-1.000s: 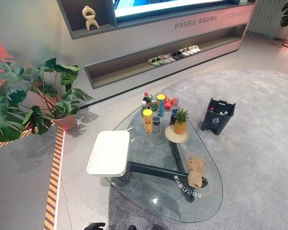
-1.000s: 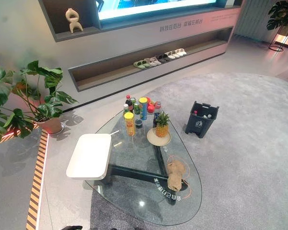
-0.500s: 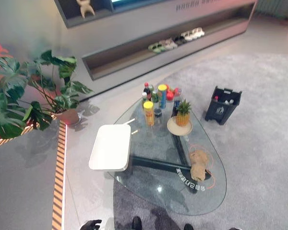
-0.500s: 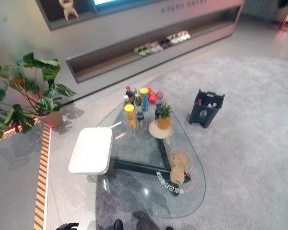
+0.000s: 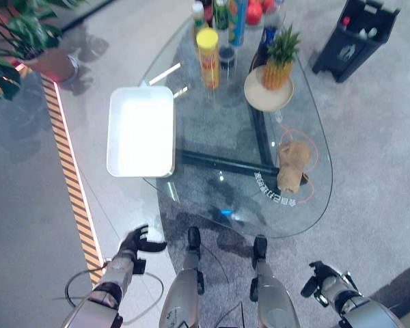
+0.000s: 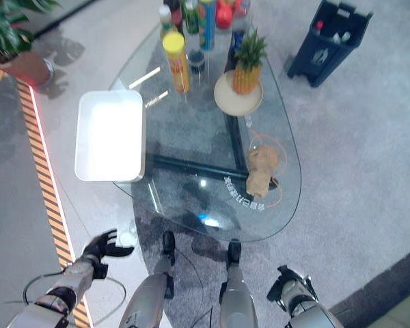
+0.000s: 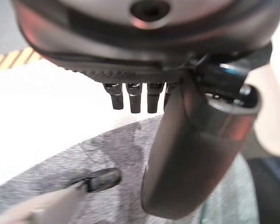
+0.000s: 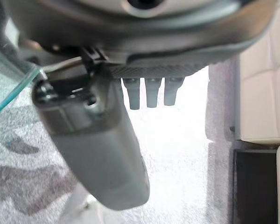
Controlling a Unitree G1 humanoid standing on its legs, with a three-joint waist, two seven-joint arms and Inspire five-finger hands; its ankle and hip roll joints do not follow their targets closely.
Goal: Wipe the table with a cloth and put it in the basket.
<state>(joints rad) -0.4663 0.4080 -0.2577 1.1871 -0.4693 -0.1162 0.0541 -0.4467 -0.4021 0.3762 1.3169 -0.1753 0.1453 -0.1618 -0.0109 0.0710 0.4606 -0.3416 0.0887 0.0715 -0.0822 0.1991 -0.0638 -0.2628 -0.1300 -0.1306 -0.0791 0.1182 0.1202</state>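
A grey carpet (image 5: 369, 137) covers the floor on the right of the frame, with pale smooth flooring and an orange-and-black striped strip (image 5: 72, 178) running down the left. A glass table (image 5: 219, 198) of rounded outline stands at centre. The cloth (image 5: 292, 165), tan and bunched, lies on the glass toward the table's right edge, just right of centre frame. A white tray (image 5: 141, 130) rests on the table's left edge. At the top of the frame a pineapple (image 5: 279, 58) stands on a round plate (image 5: 256, 92), beside a yellow canister (image 5: 208, 58) and a cluster of bottles (image 5: 229, 14). The basket (image 5: 355, 37), dark and box-shaped, stands on the carpet at upper right, well apart from the cloth. The left hand (image 5: 135, 243) hangs at lower left, fingers released and spread, grasping nothing. The right hand (image 5: 322, 280) hangs at lower right, fingers relaxed, grasping nothing. A potted plant (image 5: 27, 37) occupies the upper left corner.
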